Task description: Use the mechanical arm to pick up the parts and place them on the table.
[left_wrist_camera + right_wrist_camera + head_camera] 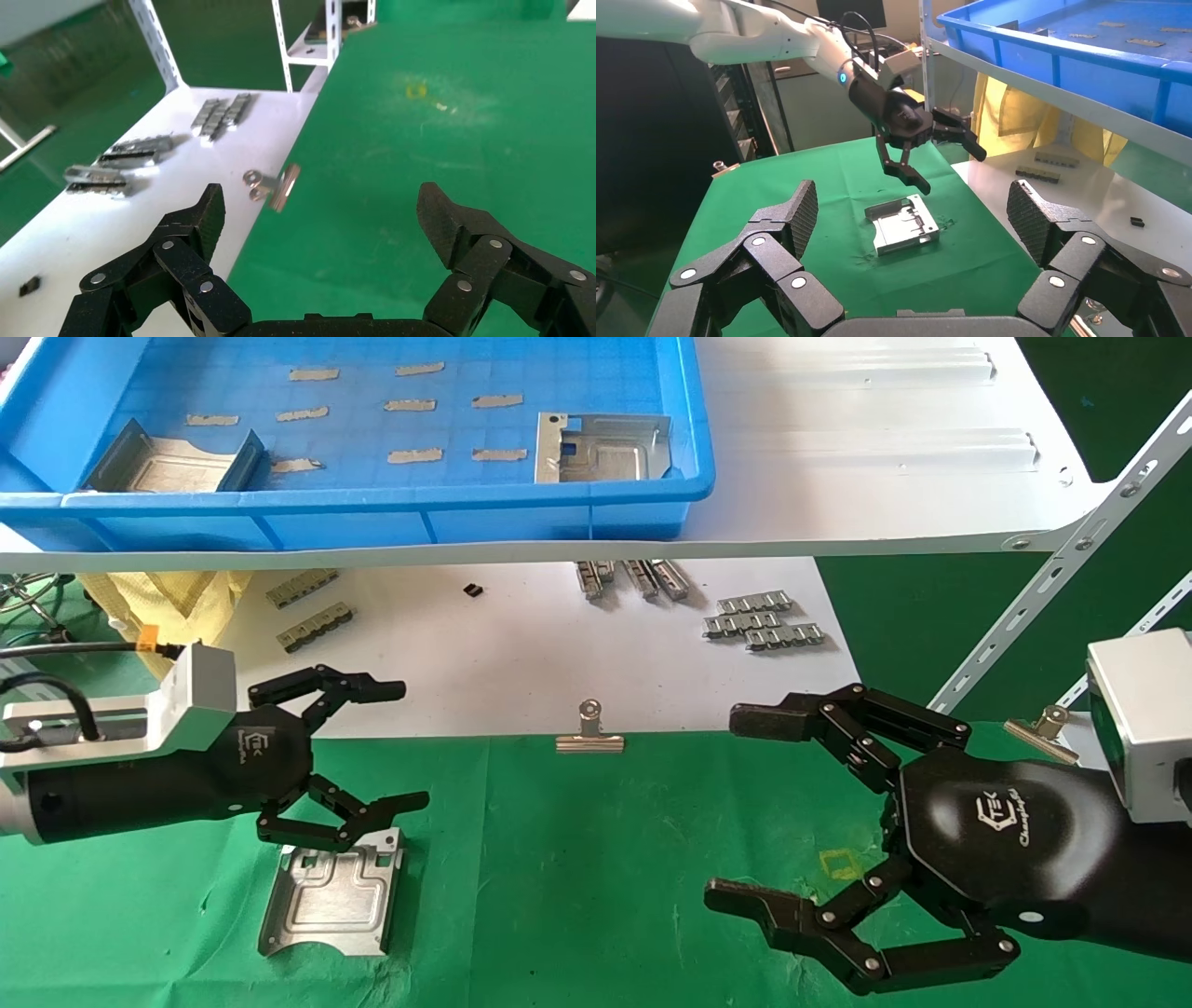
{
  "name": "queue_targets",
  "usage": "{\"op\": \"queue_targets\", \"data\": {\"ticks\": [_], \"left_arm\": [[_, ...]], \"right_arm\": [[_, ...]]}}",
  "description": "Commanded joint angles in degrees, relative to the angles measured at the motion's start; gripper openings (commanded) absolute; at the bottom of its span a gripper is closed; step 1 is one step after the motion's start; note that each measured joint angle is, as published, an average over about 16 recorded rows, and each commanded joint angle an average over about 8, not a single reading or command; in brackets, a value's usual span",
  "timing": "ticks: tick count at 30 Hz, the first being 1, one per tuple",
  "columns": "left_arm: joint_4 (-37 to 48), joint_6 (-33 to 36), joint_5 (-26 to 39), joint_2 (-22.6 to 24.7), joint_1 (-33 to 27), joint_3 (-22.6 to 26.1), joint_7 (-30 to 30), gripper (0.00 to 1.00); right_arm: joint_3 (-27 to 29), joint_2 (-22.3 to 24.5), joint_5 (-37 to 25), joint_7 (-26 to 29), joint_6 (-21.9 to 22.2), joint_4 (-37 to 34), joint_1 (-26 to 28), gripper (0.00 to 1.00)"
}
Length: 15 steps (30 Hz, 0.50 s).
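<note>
One silver sheet-metal part (333, 893) lies flat on the green table (577, 877) at the left; it also shows in the right wrist view (902, 225). My left gripper (410, 744) is open and empty, hovering well above and behind that part. Two more parts lie in the blue tray: one at its front left (172, 463), one at its front right (601, 447). My right gripper (736, 808) is open and empty above the cloth at the right. In the left wrist view the left fingers (204, 217) frame green cloth, a binder clip and the edge of the white board.
The blue tray (372, 509) sits on an upper white shelf (885, 477). A white board (521, 654) behind the cloth carries small ridged strips (762, 621). A binder clip (589, 733) sits at the cloth's back edge, another (1041, 728) at the right by the slotted rack strut (1052, 579).
</note>
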Motion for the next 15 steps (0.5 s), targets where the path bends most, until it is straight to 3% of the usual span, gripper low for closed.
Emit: {"op": "queue_targets", "data": {"ticks": [1,15], "left_arm": [[-2.2,-0.2,-0.3,-0.5,1.1,-1.1,-1.4,1.0],[-17.1,-1.7,-2.5,-4.1,8.4,-9.0,-11.5,1.0]], "right_arm": [[0.0,0.0,0.0,0.0,0.0,0.0,0.0,1.0],[0.0,0.0,0.0,0.0,0.0,0.0,0.0,1.0]]}}
